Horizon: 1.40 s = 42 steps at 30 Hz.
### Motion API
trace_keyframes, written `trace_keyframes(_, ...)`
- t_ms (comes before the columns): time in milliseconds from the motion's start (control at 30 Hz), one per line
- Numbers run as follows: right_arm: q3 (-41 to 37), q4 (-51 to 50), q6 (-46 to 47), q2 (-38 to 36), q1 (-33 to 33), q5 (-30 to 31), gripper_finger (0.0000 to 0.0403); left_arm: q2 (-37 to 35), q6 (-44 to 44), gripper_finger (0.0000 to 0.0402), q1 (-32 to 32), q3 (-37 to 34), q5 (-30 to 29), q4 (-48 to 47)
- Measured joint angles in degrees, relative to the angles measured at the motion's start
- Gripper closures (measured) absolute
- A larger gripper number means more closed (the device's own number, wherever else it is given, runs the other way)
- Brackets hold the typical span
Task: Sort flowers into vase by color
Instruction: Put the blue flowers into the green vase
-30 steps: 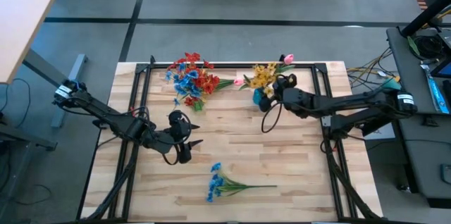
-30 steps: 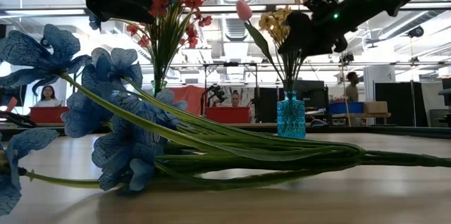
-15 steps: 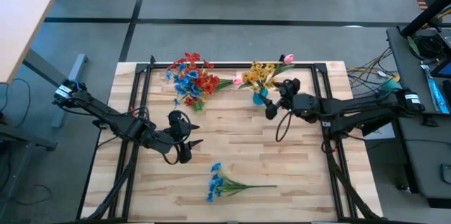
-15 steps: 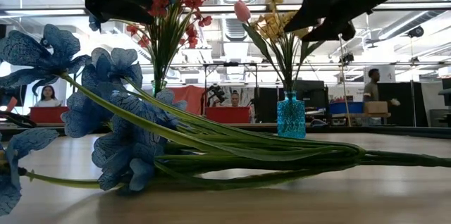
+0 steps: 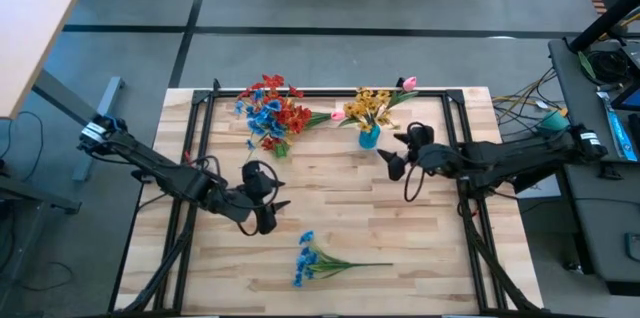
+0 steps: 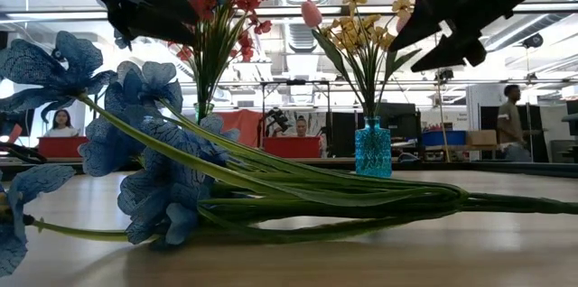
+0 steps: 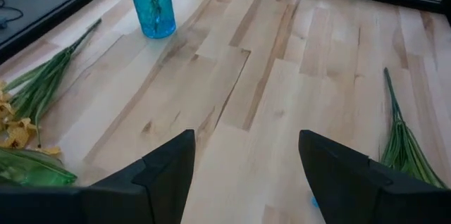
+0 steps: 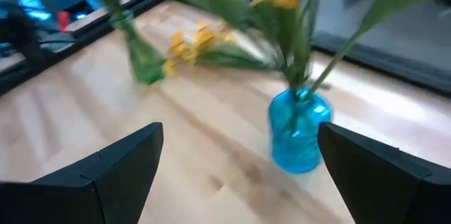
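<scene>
A blue spray [image 5: 308, 255] lies flat on the table near its near edge, with its stems [image 7: 402, 139] pointing right. A blue glass vase [image 5: 369, 137] holds yellow blooms and pink buds [image 6: 357, 30]. A green vase [image 8: 144, 64] holds red and blue blooms [image 5: 272, 108]. A yellow spray [image 8: 192, 46] lies on the table beside it. My left gripper [image 5: 274, 202] hovers open above the wood, just far-left of the blue spray. My right gripper [image 5: 393, 154] is open, just near-right of the blue vase [image 8: 299, 134].
Black frame rails [image 5: 193, 158] run along the table's left, right and far sides. Bare wood [image 5: 440, 248] lies between the vases and the blue spray and to the right. People and desks show in the room behind the table [image 6: 61, 124].
My right gripper has drawn back from the yellow blooms over the blue vase, moving toward the table's right and near edges, and the bouquet now stands clear of it. My left gripper has barely moved.
</scene>
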Motion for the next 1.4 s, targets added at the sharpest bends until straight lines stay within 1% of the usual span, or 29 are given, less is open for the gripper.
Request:
trace_keyframes(100, 0.00, -0.66, 2.40, -0.24, 0.98, -3.55, 0.0034, 0.43, -0.75, 0.0164, -0.10, 0.00, 0.41, 0.00)
trace_keyframes(200, 0.00, -0.59, 5.72, -0.02, 1.96, -8.90, 0.0034, 0.53, -1.66, 0.0164, -0.22, 0.00, 2.31, -0.01)
trace_keyframes(300, 0.00, -1.40, 11.81, 0.53, 2.28, -17.43, 0.0034, 0.53, -2.30, 0.0164, -0.54, 0.00, 3.67, -0.02)
trace_keyframes(367, 0.02, -3.58, 17.90, 1.10, 2.26, -26.51, 0.0034, 0.51, -3.25, 0.0164, -0.69, 0.00, 4.83, -0.04)
trace_keyframes(433, 0.02, -6.00, 21.76, 2.28, 2.55, -36.31, 0.0034, 0.47, -4.46, 0.0164, -0.89, 0.00, 6.79, -0.02)
trace_keyframes(467, 0.02, -6.57, 23.43, 3.08, 3.24, -39.43, 0.0034, 0.47, -5.00, 0.0164, -1.07, 0.00, 7.98, -0.03)
trace_keyframes(533, 0.02, -6.59, 26.37, 4.89, 5.23, -43.16, 0.0034, 0.47, -6.05, 0.0164, -1.70, 0.00, 9.74, -0.04)
trace_keyframes(600, 0.34, -6.40, 29.30, 7.03, 7.80, -45.64, 0.0034, 0.47, -7.17, 0.0164, -2.69, 0.00, 10.25, -0.03)
trace_keyframes(700, 3.23, -6.71, 34.00, 11.01, 13.36, -46.78, 0.0034, 0.47, -8.98, 0.0164, -4.88, 0.00, 10.37, -0.13)
trace_keyframes(767, 6.68, -8.91, 37.10, 14.03, 16.92, -46.92, 0.0034, 0.47, -10.93, 0.0164, -6.75, 0.00, 10.58, -0.15)
trace_keyframes(900, 16.65, -20.08, 40.30, 21.71, 22.77, -46.03, 0.0034, 0.72, -15.96, 0.0164, -11.54, 0.00, 10.47, -0.17)
trace_keyframes(1000, 24.13, -28.75, 40.06, 28.13, 25.87, -44.99, 0.0034, 1.75, -19.65, 0.0164, -15.42, 0.00, 10.06, -0.22)
trace_keyframes(1067, 28.12, -32.30, 38.66, 32.30, 27.37, -44.83, 0.0034, 2.95, -22.65, 0.0164, -17.73, 0.00, 9.07, -0.17)
trace_keyframes(1233, 35.60, -34.50, 36.10, 40.92, 29.53, -43.90, 0.0034, 7.27, -29.51, 0.0164, -22.18, 0.00, 5.77, 2.52)
trace_keyframes(1400, 41.06, -34.33, 31.74, 47.68, 30.55, -43.44, 0.0034, 11.25, -30.75, 0.0164, -24.65, 0.00, 5.55, 9.23)
